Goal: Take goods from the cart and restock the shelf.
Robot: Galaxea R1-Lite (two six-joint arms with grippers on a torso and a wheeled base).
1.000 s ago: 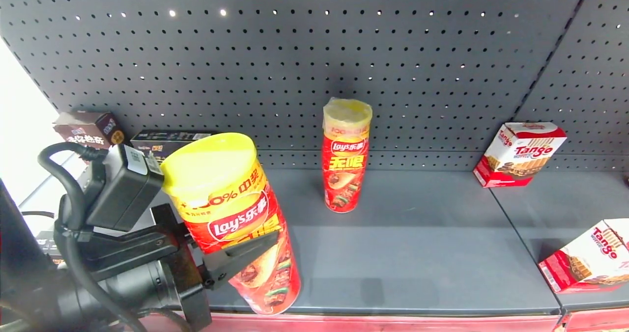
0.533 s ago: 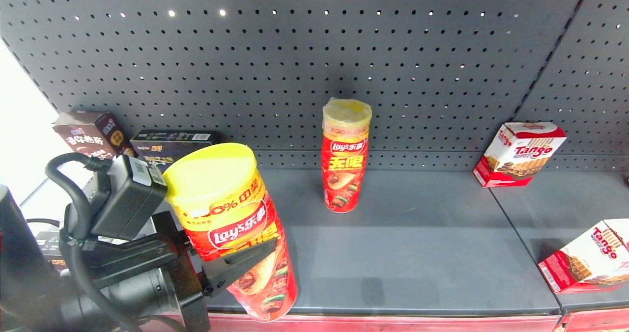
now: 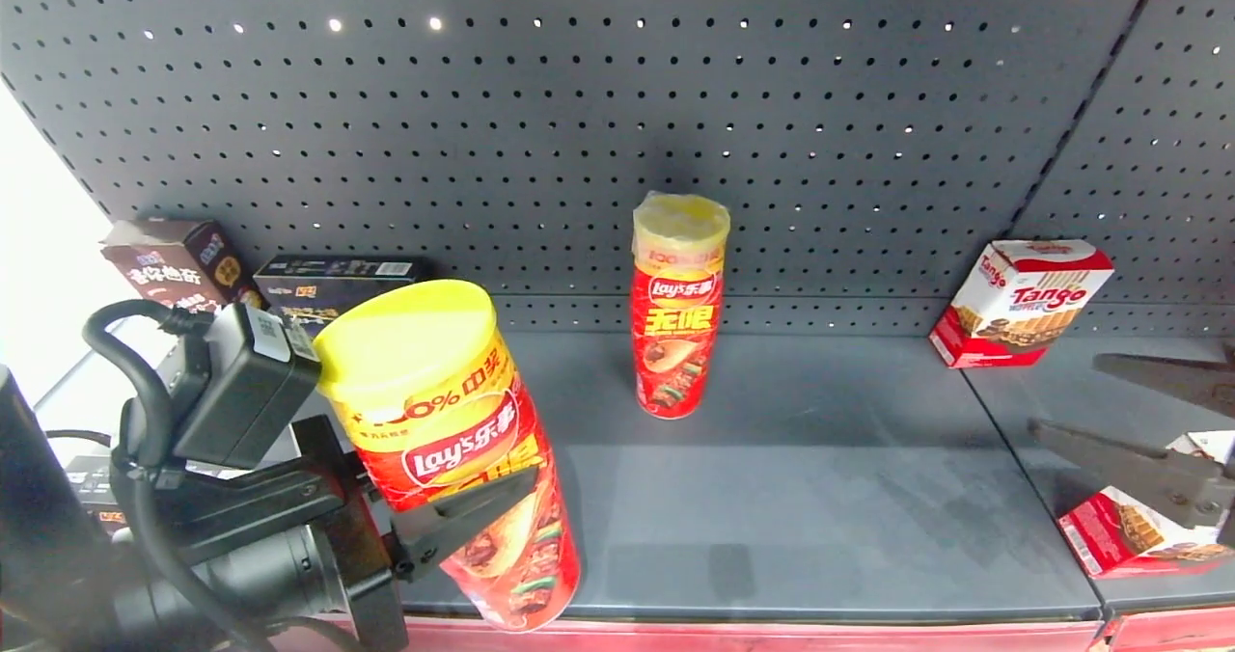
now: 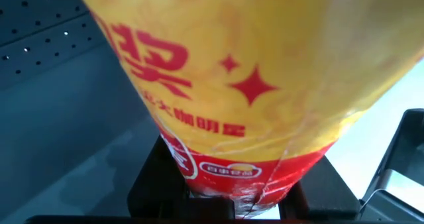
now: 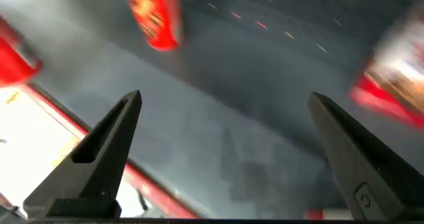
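Observation:
A red chip can with a yellow lid (image 3: 453, 440) is held in my left gripper (image 3: 439, 498), which is shut on its middle. The can tilts slightly, and its base is at the front left edge of the grey shelf (image 3: 791, 498). The left wrist view shows the same can (image 4: 252, 85) from close up. A second chip can (image 3: 677, 310) stands upright at the back centre of the shelf, also seen as a can (image 5: 152, 18) in the right wrist view. My right gripper (image 3: 1066, 396) (image 5: 225, 98) hangs open over the shelf's right part, holding nothing.
Two red and white wafer boxes are on the right, one (image 3: 1023, 300) against the pegboard and one (image 3: 1138, 527) near the front behind my right gripper. Dark boxes (image 3: 178, 257) (image 3: 328, 281) lie at the back left. The pegboard wall (image 3: 617, 131) closes the back.
My right gripper has come into view from the right, open. The left gripper with its can has barely moved.

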